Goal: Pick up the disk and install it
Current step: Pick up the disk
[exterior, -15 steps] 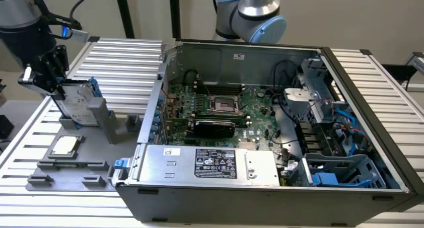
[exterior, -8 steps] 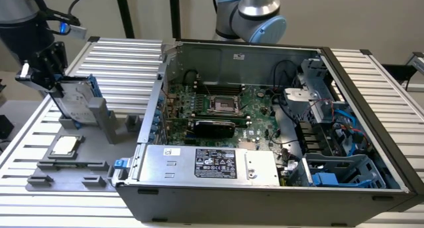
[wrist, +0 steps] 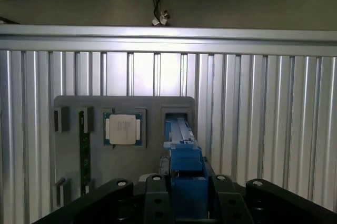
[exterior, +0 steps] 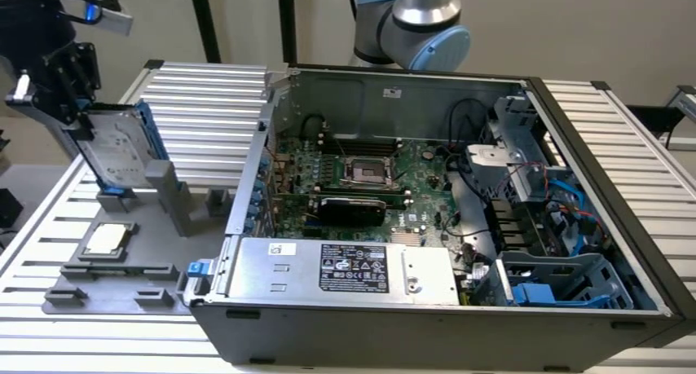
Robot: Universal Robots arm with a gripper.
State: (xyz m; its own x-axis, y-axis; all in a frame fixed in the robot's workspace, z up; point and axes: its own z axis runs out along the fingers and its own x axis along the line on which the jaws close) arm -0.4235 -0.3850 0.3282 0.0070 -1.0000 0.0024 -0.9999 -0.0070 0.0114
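Jaws were closed on the upper edge of the disk [exterior: 117,150]. It stood upright just below them, lower end at the grey fixture [exterior: 120,291] on the bench [exterior: 207,89]. Probably rigid, fairly heavy, shock-sensitive; best held by the blue carrier edges.

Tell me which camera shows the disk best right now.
The exterior view: the disk is held on edge in the gripper, its silver face and blue carrier both visible. In the wrist view its narrow blue edge faces the camera end-on.
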